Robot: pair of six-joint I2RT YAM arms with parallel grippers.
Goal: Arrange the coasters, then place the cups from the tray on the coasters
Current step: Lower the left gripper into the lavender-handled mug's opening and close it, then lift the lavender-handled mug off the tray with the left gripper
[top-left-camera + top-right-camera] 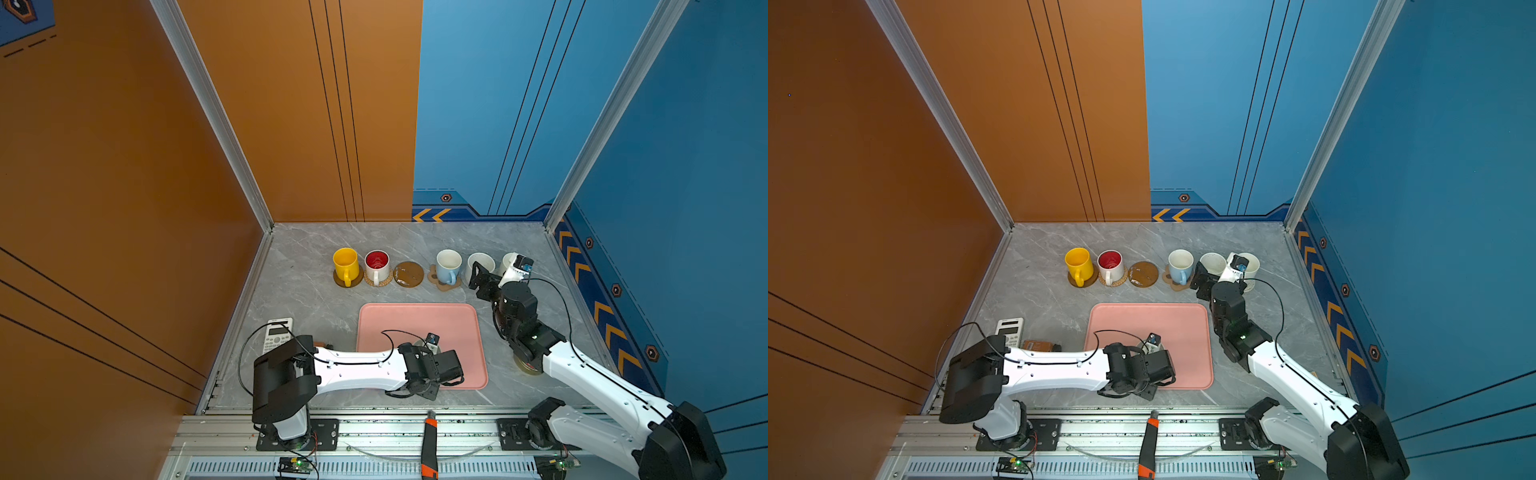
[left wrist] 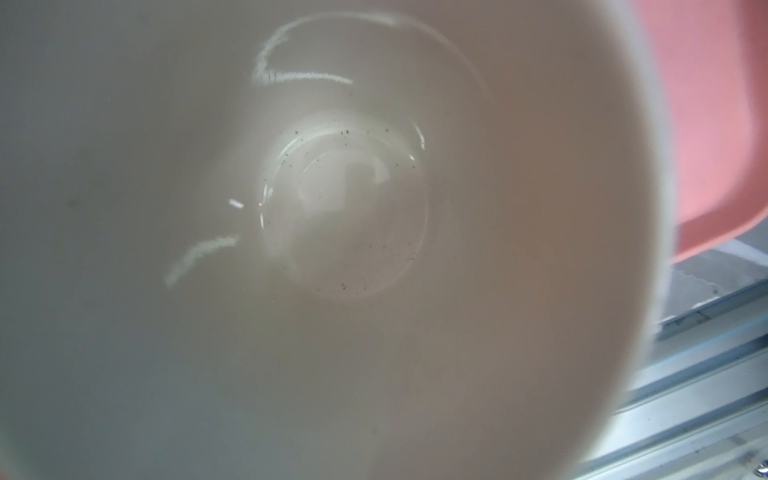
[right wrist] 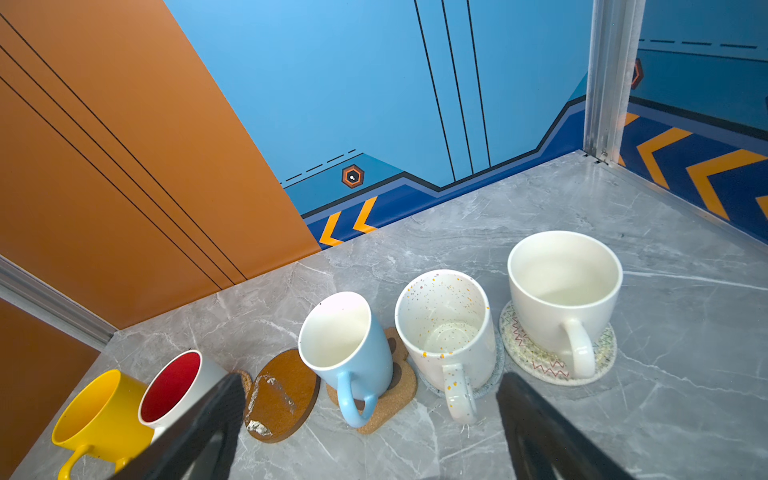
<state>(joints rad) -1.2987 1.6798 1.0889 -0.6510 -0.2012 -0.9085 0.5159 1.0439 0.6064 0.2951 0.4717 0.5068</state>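
Five cups stand on coasters in a back row: yellow (image 1: 345,262), white with red inside (image 1: 377,266), light blue (image 3: 345,345) on a paw coaster (image 3: 395,399), speckled (image 3: 444,324), and cream-white (image 3: 561,291) on a cream woven coaster (image 3: 540,365). One brown disc coaster (image 1: 409,274) is bare. My left gripper (image 1: 432,357) is over the front of the pink tray (image 1: 419,320), closing on a cup (image 2: 345,208). Its pale inside fills the left wrist view and hides the fingers. My right gripper (image 3: 370,382) hangs open and empty just in front of the speckled cup.
A white calculator (image 1: 277,334) and a small brown object (image 1: 1038,345) lie left of the tray. A round tin (image 1: 530,368) sits under the right arm. An orange-handled tool (image 1: 430,444) lies on the front rail. Walls close the back and both sides.
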